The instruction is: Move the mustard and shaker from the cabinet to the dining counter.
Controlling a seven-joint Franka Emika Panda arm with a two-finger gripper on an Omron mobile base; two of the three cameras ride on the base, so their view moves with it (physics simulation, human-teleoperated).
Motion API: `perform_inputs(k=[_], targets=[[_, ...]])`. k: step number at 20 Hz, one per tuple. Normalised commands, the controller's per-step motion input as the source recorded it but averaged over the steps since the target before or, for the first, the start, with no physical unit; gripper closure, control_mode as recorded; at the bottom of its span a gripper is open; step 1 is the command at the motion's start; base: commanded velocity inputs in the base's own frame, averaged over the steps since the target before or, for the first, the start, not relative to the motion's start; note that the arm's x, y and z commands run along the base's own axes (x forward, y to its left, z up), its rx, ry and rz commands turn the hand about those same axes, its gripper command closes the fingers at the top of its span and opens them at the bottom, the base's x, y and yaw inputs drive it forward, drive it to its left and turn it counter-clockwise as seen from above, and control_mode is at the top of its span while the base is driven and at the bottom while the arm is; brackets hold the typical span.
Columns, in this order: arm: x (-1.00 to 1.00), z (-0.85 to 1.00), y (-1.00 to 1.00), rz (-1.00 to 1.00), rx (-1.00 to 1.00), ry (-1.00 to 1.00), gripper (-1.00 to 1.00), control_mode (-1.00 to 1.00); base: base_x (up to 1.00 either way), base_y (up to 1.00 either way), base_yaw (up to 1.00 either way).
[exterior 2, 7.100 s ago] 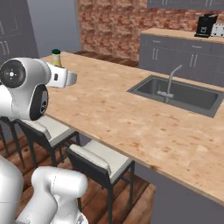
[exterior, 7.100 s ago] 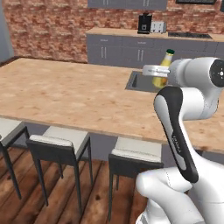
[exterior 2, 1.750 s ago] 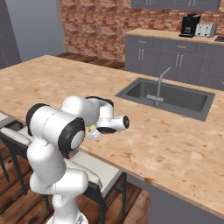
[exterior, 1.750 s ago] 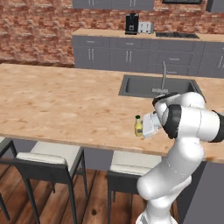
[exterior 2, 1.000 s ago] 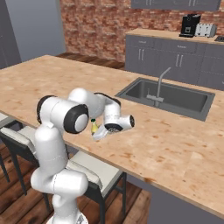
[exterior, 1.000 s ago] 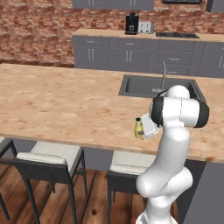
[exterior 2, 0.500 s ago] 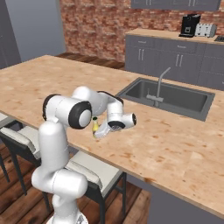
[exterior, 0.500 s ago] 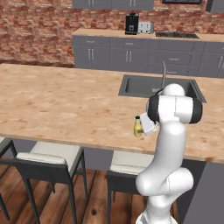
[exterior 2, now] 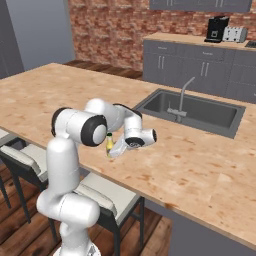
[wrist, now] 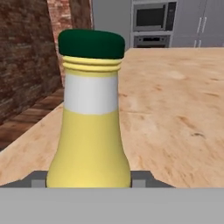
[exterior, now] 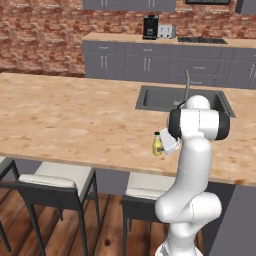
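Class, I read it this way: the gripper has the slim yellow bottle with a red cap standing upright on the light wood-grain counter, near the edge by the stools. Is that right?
Not quite. The slim yellow bottle has a dark green cap, not a red one; the hand view shows it clearly. The rest holds: it stands upright at the gripper on the light wood-grain counter, near the edge by the stools.

mustard (exterior 2: 109, 144) upright on dining counter (exterior 2: 210, 170)

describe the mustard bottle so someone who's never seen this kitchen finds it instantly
Start at the long wood-grain dining counter with the dark sink set in it. Near the counter's front edge, on the stool side of the sink, the gripper is at the mustard. It is a slim yellow bottle, upright, with a white neck band and dark green cap.
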Motion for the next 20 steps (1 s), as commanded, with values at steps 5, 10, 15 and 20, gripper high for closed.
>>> perform_inputs(k=[5, 10, 15, 20], targets=[[0.06, -0.21, -0.08, 0.03, 0.0, -0.03, -1.0, -1.0, 0.0, 0.0, 0.0], [0.01, -0.11, -0.15, 0.0, 0.0, -0.01, -1.0, -1.0, 0.0, 0.0, 0.0], [0.06, -0.12, -0.09, 0.0, 0.0, 0.0, -1.0, -1.0, 0.0, 0.0, 0.0], [0.0, -0.06, -0.16, 0.0, 0.0, 0.0, -1.0, -1.0, 0.0, 0.0, 0.0]])
